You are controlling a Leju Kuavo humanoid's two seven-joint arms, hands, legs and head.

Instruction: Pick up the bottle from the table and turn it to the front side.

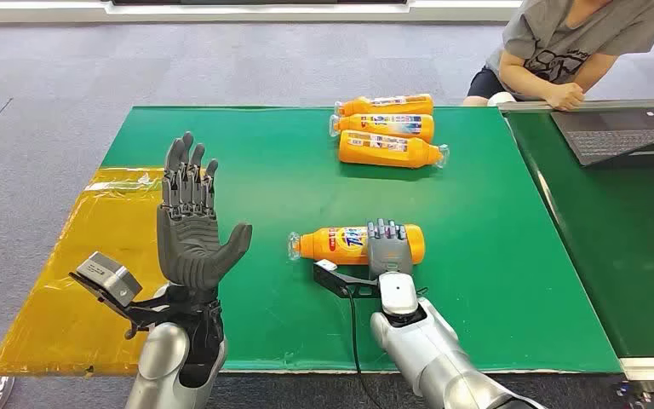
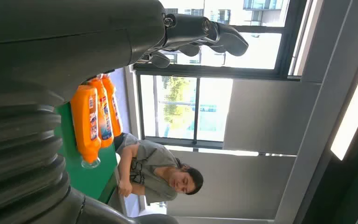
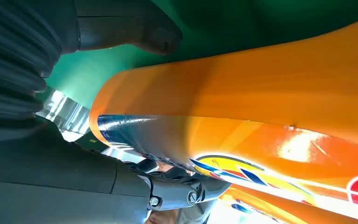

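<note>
Left of the bottle (image 1: 345, 244), the left hand (image 1: 189, 223) stands upright, fingers spread, holding nothing. The orange bottle with a colourful label lies on its side on the green table (image 1: 264, 170), cap leftward; the right hand (image 1: 389, 249) lies open over it.

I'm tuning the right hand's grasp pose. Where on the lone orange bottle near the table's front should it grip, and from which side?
Grip the bottle across its wide labelled body, coming down from above. It lies flat on the green table, cap toward the robot's left; the narrow neck offers less to hold. The right hand already lies over the body.
</note>
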